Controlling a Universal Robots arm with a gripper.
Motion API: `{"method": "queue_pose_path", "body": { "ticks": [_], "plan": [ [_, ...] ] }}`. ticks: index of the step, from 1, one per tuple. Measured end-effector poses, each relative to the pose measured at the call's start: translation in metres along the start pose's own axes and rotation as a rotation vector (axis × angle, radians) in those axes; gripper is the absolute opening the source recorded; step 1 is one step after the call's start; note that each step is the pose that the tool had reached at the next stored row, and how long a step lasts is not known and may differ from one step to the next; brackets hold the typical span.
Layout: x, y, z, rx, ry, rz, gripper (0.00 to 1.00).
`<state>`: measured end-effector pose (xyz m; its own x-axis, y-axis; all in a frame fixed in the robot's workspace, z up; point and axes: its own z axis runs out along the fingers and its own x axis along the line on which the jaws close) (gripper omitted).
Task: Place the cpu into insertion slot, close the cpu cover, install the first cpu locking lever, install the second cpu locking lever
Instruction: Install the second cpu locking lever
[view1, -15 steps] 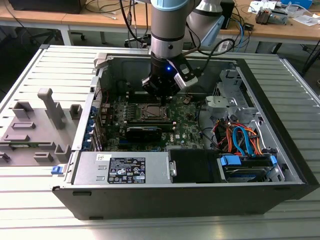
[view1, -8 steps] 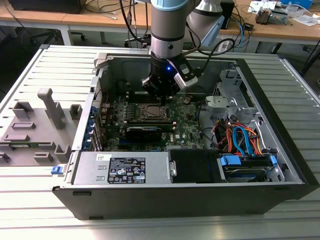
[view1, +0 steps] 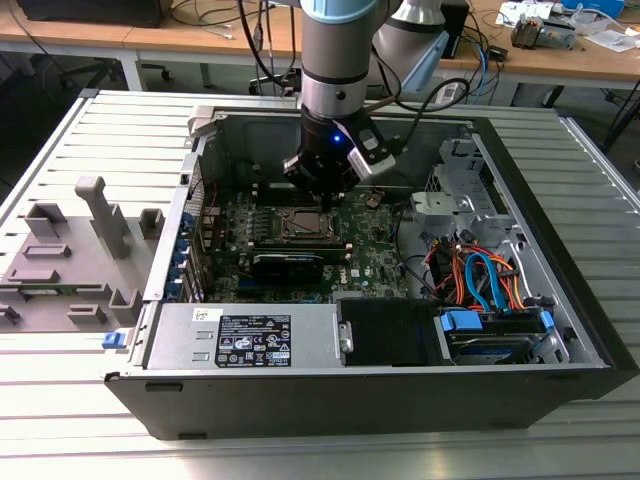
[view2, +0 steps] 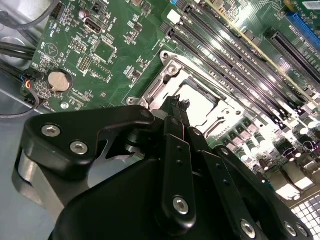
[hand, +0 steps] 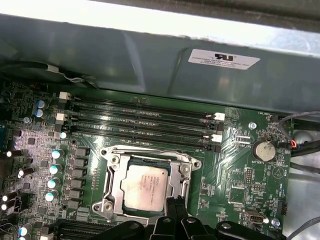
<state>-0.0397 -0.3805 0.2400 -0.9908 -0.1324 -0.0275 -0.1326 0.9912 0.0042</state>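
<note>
In the exterior view a grey plastic stand (view1: 70, 250) sits on the slatted table (view1: 60, 400), at 9 o'clock from the open computer case (view1: 330, 395). Nothing of the job lies on the stand.

Inside the case is the green board (view1: 365, 255). The insertion slot (view2: 170, 67) sits near the middle of the board. At 6 o'clock from the slot lies the long black graphics card (view1: 287, 264).

The cpu (hand: 145, 182) is already lying flat in the slot, with its silvery top facing up. So the first step looks done.

The cpu cover (hand: 150, 154) looks folded down. Its thin metal frame lies around the chip, and the chip shows through the big window. So the second step looks done too.

The two locking levers are hard to make out. The pictures do not make clear whether either one is hooked down, so those steps may be left to do.

The gripper (hand: 176, 202) hangs just over the slot, at about 1 o'clock from it in the exterior view. Its two black fingers (view2: 172, 150) are pressed together and hold nothing. The tips sit right at the edge of the cover, beside the chip. It cannot be told whether they touch the metal. It seems to be working on the side of the frame.

At 3 o'clock from the slot are orange and blue cables (view1: 480, 275).
</note>
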Motion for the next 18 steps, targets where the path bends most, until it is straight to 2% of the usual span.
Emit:
{"method": "queue_pose_path", "body": {
  "ticks": [2,3,9,11,18],
  "plan": [
    [-0.0007,-0.0003,0.0003,0.0080,0.0011,-0.001,0.11],
    [-0.0012,-0.0005,0.0003,0.0090,0.0014,-0.001,0.11],
    [-0.0015,-0.0012,0.0006,0.0095,0.0013,0.000,0.11],
    [-0.0012,-0.0023,0.0057,0.0114,0.0016,0.000,0.11],
    [-0.0033,-0.0026,0.0062,0.0114,0.0016,-0.001,0.11]
  ]
}}
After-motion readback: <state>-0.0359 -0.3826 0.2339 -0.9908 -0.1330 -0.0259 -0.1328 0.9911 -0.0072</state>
